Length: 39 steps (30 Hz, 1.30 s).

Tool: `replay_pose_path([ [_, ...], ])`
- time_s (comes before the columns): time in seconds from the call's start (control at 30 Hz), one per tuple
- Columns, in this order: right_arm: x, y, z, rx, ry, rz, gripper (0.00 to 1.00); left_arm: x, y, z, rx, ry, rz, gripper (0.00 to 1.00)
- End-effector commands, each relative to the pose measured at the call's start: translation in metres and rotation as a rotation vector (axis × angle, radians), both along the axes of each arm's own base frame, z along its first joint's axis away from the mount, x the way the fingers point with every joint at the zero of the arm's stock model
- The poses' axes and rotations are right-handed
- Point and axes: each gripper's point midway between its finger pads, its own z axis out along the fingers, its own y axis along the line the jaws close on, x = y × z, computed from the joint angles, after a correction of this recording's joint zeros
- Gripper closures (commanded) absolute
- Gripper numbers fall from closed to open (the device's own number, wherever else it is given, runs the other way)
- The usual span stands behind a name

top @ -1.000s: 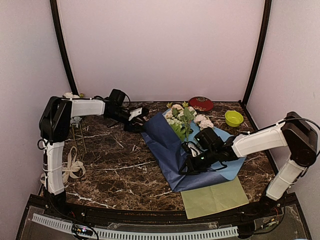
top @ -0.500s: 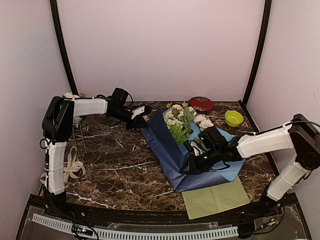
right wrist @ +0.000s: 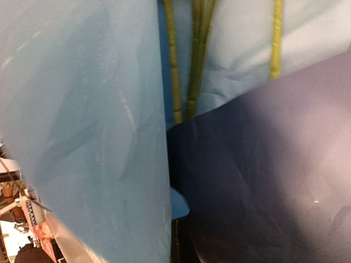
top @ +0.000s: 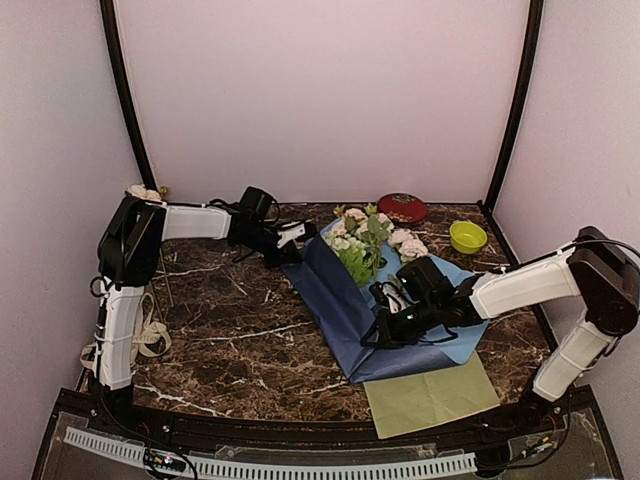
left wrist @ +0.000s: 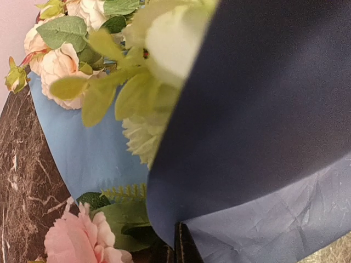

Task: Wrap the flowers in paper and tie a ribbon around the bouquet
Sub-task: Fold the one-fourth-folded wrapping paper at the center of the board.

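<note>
Top: left claw [top: 296,236] pinched shut on far-left corner of thin navy/light-blue paper sheet [top: 325,285], corner raised off dark marble tabletop [top: 230,330]. Right claw [top: 380,328] clamped on folded paper mid-sheet. Pink/cream/green artificial flowers [top: 358,240] lie on sheet.
L wrist: navy flap curls over blooms.
R wrist: green stems on light-blue face, navy flap beside.

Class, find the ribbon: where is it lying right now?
In the top view, the ribbon lies in loose loops at the table's left edge, beside the left arm's upright link, well apart from the blue paper and flowers.
</note>
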Motion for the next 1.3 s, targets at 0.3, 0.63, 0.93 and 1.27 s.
replay_pose_path([
  [0.3,-0.021,-0.023,-0.044,-0.116,0.129,-0.020,1.00,0.081,0.043,0.036,0.071,-0.218,0.414,0.74],
  [0.63,-0.017,-0.018,-0.037,-0.098,0.111,-0.013,1.00,0.083,0.074,0.147,-0.097,-0.446,0.688,0.40],
  [0.93,-0.015,-0.012,-0.030,-0.072,0.098,0.002,1.00,-0.045,0.020,0.145,-0.179,-0.426,0.411,0.41],
  [1.27,-0.012,-0.007,-0.025,-0.049,0.086,0.003,1.00,-0.186,-0.039,0.081,-0.285,-0.068,-0.094,0.69],
])
